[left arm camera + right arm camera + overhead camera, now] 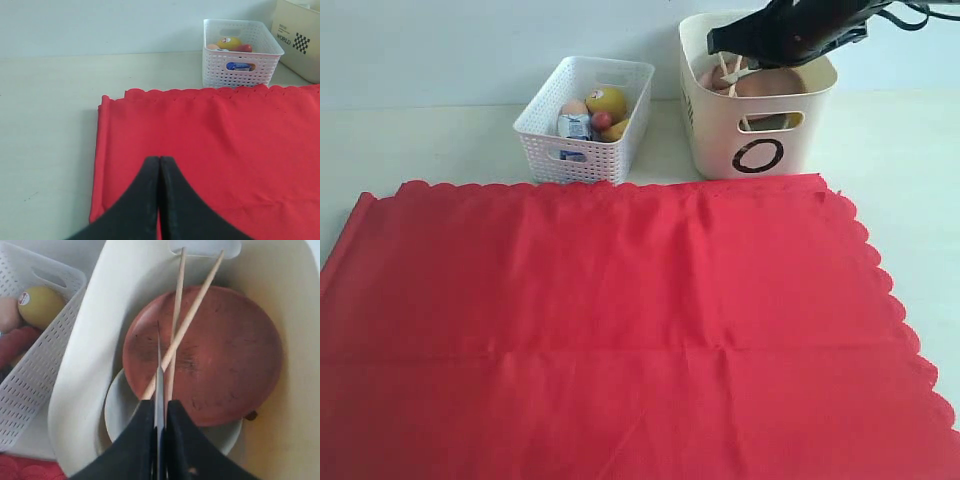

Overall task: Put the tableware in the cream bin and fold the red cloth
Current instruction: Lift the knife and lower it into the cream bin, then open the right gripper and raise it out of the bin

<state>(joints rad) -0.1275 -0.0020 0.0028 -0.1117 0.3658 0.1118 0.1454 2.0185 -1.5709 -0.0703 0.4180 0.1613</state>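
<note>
Steel knife [159, 382]: thin, stiff, slippery, best gripped flat. Pinched in the right gripper [159, 407] over the cream bin [715, 125], far right. Left gripper [159, 167] closed and empty above the red cloth [620, 320].

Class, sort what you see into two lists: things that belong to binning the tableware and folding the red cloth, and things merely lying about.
Belong to the job: red cloth; cream bin; wooden plate; chopsticks; pale bowl; steel knife, gripped by the right hand.

Lying about: white lattice basket; lemon; egg; milk carton.
</note>
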